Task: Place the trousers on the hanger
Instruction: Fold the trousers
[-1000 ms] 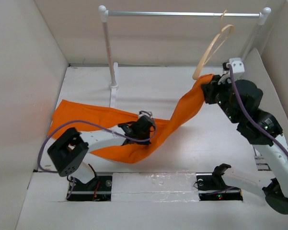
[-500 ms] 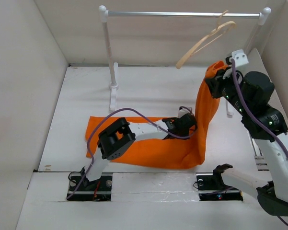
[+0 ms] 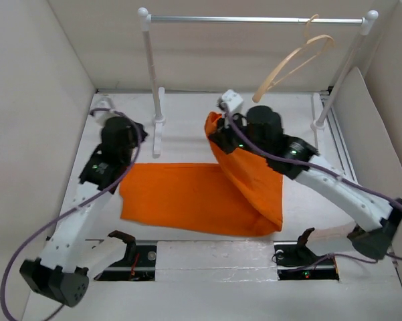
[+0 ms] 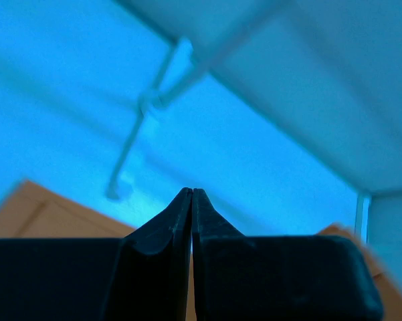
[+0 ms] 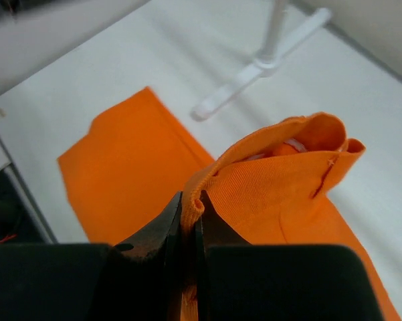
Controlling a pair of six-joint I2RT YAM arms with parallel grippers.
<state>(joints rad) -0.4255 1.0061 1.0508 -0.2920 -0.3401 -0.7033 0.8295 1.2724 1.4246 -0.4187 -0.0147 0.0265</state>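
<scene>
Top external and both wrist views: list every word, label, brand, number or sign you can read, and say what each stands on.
None: no readable text in any of the three views.
The trousers are plain orange, unmarked.
The hanger and the silver rail are bare.
The left wrist view is too blurred to show any lettering.

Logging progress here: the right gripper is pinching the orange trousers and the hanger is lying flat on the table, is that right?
Not quite. The right gripper does pinch the trousers, but the hanger is not lying on the table: it hangs by its hook from the silver rail, as the top external view shows.
</scene>
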